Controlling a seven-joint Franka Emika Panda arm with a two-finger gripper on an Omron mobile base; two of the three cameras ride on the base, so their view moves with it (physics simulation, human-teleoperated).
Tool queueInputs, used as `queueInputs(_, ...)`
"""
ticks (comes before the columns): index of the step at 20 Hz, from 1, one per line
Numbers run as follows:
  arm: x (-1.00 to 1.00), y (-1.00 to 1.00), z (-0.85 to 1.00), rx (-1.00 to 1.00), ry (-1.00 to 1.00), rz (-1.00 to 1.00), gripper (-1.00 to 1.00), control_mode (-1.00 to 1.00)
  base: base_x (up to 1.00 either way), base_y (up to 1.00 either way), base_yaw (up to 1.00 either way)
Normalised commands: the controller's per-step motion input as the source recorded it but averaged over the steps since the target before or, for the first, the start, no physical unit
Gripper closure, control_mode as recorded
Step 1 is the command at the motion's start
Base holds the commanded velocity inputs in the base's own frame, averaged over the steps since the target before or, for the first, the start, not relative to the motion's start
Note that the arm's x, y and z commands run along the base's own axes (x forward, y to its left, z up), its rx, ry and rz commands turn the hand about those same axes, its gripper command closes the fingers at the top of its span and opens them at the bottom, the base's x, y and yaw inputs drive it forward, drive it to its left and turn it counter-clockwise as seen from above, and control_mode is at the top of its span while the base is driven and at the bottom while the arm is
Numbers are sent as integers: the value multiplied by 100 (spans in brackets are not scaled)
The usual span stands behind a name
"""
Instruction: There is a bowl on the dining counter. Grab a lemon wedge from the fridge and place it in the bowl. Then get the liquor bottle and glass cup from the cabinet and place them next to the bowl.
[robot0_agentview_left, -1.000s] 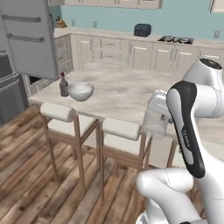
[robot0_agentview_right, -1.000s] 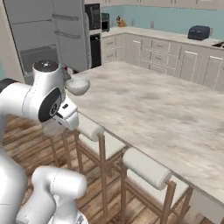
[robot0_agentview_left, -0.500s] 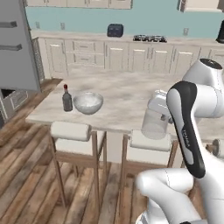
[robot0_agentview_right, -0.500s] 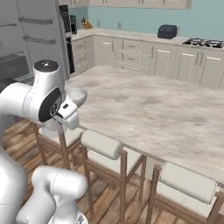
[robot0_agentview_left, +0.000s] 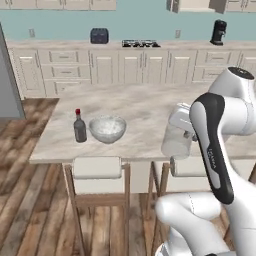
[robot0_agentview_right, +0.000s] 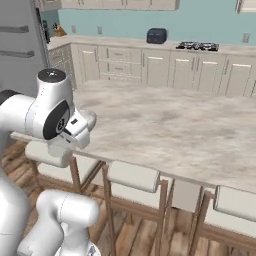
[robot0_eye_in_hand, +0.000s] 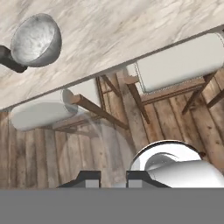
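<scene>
A small dark bottle with a red cap (robot0_agentview_left: 79, 127) stands just left of a round grey speckled bowl (robot0_agentview_left: 107, 129) on the big marble counter (robot0_agentview_left: 140, 107).

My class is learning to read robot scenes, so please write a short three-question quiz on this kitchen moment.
1. True or false: the liquor bottle stands on the dining counter beside the bowl.
2. What does the tool hold? A) a lemon wedge B) the glass cup C) nothing
3. In the left base view, on which side of the bowl does the liquor bottle stand?

Key: 1 true; 2 B; 3 on its left.
</scene>
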Motion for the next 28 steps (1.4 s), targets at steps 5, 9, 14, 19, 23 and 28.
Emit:
queueInputs(5,0,0,0,0,0,0,100,100,59,60,-39)
queueInputs(9,0,0,0,0,0,0,100,100,65,47,-38)
queueInputs(14,0,0,0,0,0,0,100,100,91,6,-29)
queueInputs(19,97,0,-17,0,9,-13,100,-100,0,0,0)
queueInputs(23,100,0,-46,0,2,-1,100,-100,0,0,0)
queueInputs(28,95,-3,-69,0,3,0,100,-100,0,0,0)
